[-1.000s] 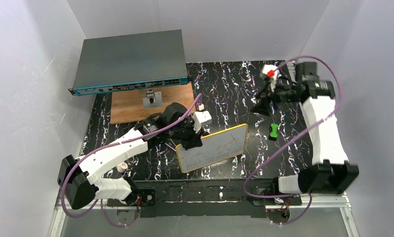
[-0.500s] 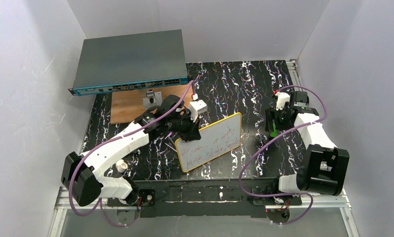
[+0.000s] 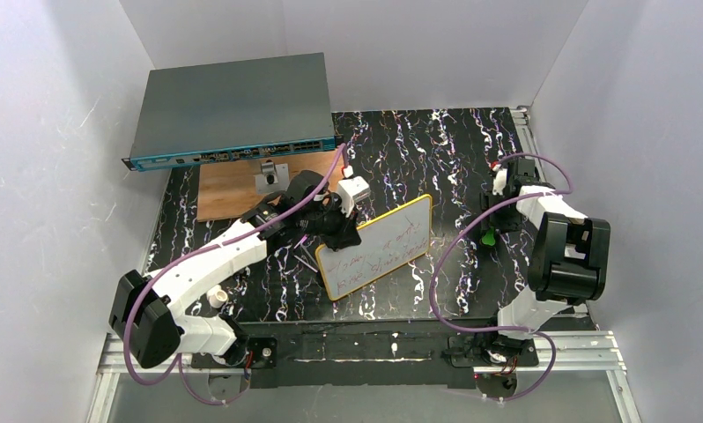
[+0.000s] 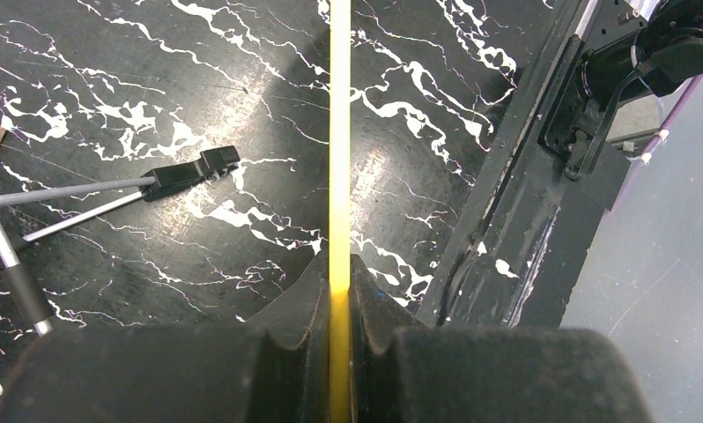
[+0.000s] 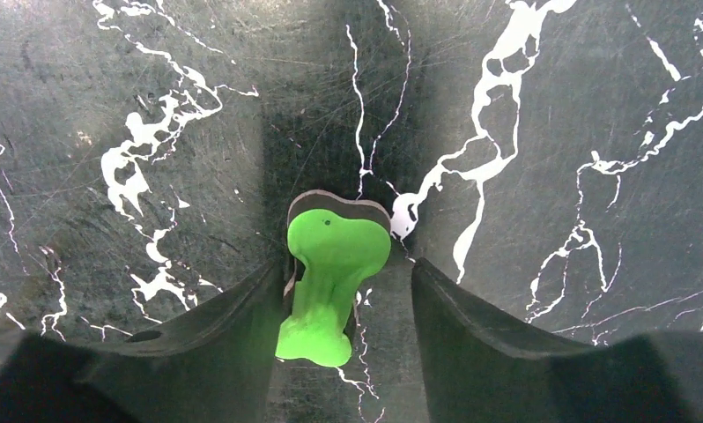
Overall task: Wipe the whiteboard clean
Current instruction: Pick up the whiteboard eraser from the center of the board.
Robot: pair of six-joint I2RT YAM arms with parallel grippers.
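Top external view: the whiteboard [image 3: 379, 247] sits tilted near the middle of the counter [image 3: 418, 150], its upper-left edge clamped in the left tool [image 3: 346, 238]. Red writing covers its face and nothing looks wiped yet. Well apart to the right, the right tool [image 3: 489, 231] reaches down over the green eraser [image 3: 488, 239].

Left wrist view: 2 fingers are closed on the thin yellow rim, seen edge-on, with counter showing on both sides.

Right wrist view: the jaws stand apart, straddling the eraser. 1 finger touches it and the other leaves a gap.

The step in hand looks like picking up the eraser. Next the jaws must close squarely on it, then carry it to the writing.
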